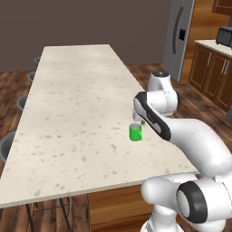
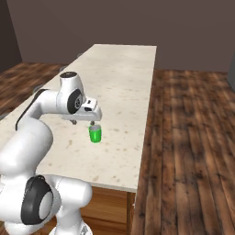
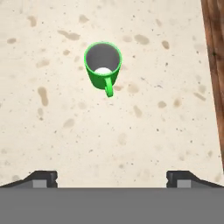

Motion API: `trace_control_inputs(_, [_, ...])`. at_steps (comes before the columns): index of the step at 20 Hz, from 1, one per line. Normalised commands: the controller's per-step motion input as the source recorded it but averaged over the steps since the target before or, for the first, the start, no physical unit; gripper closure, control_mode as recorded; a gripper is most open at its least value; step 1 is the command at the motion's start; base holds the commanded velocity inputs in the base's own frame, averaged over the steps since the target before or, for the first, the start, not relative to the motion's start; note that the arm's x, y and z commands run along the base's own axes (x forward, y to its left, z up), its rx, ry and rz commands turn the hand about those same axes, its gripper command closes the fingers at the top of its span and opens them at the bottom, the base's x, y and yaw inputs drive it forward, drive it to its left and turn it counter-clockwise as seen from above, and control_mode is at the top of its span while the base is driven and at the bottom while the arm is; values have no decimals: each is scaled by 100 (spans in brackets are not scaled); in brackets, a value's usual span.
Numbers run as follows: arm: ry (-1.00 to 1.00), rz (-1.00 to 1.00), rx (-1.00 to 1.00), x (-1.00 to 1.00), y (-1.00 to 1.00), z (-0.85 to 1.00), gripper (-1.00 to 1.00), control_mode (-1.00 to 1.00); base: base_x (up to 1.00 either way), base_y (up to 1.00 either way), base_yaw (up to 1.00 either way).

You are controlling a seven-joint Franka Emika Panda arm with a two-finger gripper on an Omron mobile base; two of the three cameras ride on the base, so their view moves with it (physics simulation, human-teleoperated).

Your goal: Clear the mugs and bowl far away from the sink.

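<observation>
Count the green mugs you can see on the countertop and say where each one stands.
1. The green mug stands upright on the pale speckled countertop near its edge by the wood floor, just below the open gripper. Others may be out of view.

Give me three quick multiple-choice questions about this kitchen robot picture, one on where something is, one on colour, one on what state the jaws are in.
1. Where is the mug?
A. On the floor
B. Upright on the counter, near its edge
C. Held in the jaws

2. What colour is the mug outside?
A. Bright green
B. Red
C. Blue

3. How is the gripper set?
A. Shut on the mug
B. Open, above the mug
C. Shut and empty

Answers: 1 B, it stands on the speckled top beside the wooden floor. 2 A, green wall and handle, grey inside. 3 B, the hand view shows both tips wide apart with the mug free below.
</observation>
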Motion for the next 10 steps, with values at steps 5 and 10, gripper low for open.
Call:
trace_control_inputs(5, [-5, -2, 0, -60, 1, 77, -100, -100, 0, 0, 0])
trace_control_inputs(10, [0, -2, 0, -67, 0, 62, -100, -100, 0, 0, 0])
